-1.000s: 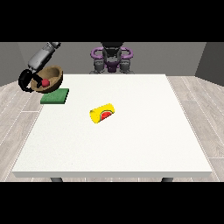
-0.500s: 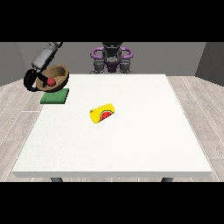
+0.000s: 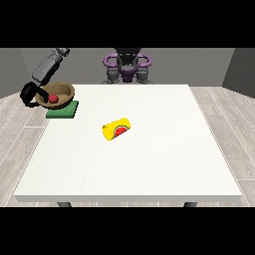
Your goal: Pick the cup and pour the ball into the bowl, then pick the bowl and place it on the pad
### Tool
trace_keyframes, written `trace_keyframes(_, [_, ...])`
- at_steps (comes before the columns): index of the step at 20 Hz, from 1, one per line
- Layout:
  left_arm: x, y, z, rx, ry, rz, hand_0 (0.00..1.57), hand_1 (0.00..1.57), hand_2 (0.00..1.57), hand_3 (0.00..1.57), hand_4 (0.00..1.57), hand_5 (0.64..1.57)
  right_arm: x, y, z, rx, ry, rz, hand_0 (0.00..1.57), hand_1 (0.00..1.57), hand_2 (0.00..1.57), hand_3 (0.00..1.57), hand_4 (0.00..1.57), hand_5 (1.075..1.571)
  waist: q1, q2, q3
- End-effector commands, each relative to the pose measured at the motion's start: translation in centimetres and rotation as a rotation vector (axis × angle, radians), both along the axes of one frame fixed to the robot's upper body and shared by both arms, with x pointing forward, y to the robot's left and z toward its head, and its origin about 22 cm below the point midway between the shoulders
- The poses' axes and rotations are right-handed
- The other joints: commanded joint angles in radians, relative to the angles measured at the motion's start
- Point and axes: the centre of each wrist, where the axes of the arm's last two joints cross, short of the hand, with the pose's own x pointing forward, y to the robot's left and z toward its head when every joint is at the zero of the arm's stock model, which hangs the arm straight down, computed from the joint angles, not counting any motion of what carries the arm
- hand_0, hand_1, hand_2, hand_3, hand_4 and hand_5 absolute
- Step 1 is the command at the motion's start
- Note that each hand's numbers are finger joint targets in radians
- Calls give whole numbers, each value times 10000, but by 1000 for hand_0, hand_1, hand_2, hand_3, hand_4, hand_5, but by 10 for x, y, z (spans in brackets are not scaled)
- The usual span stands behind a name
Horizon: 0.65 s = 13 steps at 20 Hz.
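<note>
A brown bowl point(image 3: 61, 92) with a red ball point(image 3: 52, 98) inside hovers over the far part of the green pad point(image 3: 63, 110) at the table's far left corner. The hand at the view's left point(image 3: 30, 94) is curled round the bowl's left rim and holds it a little tilted. A yellow cup point(image 3: 116, 129) with a watermelon picture lies on its side near the middle of the table, with nothing in it. The other hand does not show.
The white table point(image 3: 149, 164) stretches wide in front of and to the right of the cup. The robot's torso point(image 3: 127, 67) stands behind the far edge. The pad lies close to the table's left edge.
The hand with the bowl and ball has moved down to just above the green pad. The cup has stayed put.
</note>
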Motion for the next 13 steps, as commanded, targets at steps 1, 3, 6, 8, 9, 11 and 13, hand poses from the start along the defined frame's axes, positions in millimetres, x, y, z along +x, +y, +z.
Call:
trace_keyframes(1, [-11,12,10,-99,36,137,0,0,0,0,0,1516,-5,-14,15,293,-94,-692,854,854,797,1096,0,1540,-61,40,-9])
trace_keyframes(3, [-18,-1,22,-58,-402,123,0,0,0,0,0,1519,-6,-16,13,321,-449,-665,726,726,649,1040,0,1539,73,320,5])
trace_keyframes(6, [-29,7,35,-87,-541,-110,0,0,0,0,0,1514,-9,-26,29,251,-555,-751,685,685,559,952,0,1531,86,511,-1])
trace_keyframes(8, [-22,9,22,-63,-400,-38,0,0,0,0,0,1515,-10,-31,44,172,-715,-568,477,477,543,692,0,1513,-59,326,-8])
trace_keyframes(9, [-8,1,2,-150,-25,25,0,0,0,0,0,1515,-4,-24,46,415,-690,-385,421,421,466,586,0,1500,-104,109,-11])
trace_keyframes(11, [-2,10,-16,-119,258,-5,0,0,0,0,0,1515,-5,-26,50,545,-550,-464,271,271,373,470,0,1482,-83,-262,-20])
trace_keyframes(13, [0,8,-13,-274,595,242,0,0,0,0,0,1515,4,-18,62,747,-666,-233,134,134,280,375,0,1467,-232,-610,-18])
